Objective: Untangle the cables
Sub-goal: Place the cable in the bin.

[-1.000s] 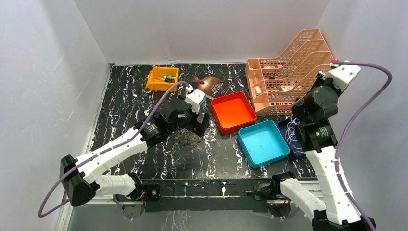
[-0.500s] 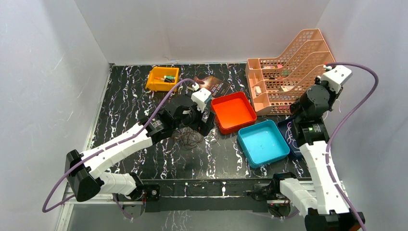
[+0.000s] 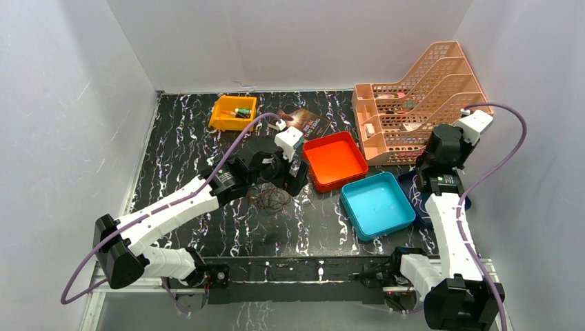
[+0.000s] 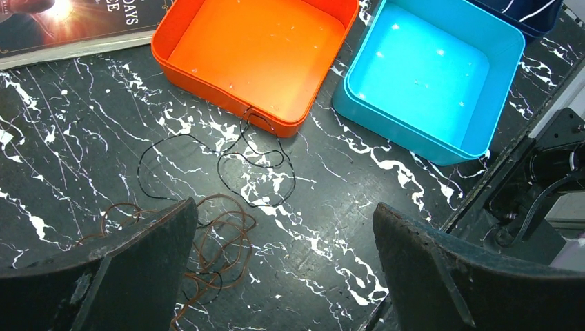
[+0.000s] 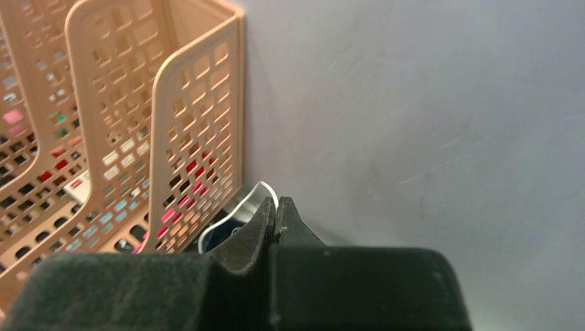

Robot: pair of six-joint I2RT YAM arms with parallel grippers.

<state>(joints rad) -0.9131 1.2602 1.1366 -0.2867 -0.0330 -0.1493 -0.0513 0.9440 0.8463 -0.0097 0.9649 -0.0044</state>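
Observation:
Two of the cables lie loose on the black marbled table: a black cable point(image 4: 250, 165) in open loops by the orange tray, and a brown cable point(image 4: 222, 243) coiled close to it. From above they read as one small tangle point(image 3: 273, 198). My left gripper point(image 4: 284, 207) hangs above them, open wide, nothing between its fingers, and the brown coil lies by the left finger. By the right wall my right gripper point(image 5: 277, 203) is shut, and a whitish cable point(image 5: 227, 219) arcs from its tips down toward the dark blue tray point(image 3: 412, 196).
An orange tray point(image 3: 359, 153) and a light blue tray point(image 3: 352, 207) sit right of the tangle. A book point(image 3: 305, 123) and a yellow bin point(image 3: 219, 123) are at the back. The peach file rack point(image 3: 414, 96) stands beside my right gripper.
My right arm has come down and slightly toward the front. My left gripper shifted slightly right over the tangle, then held still, open throughout.

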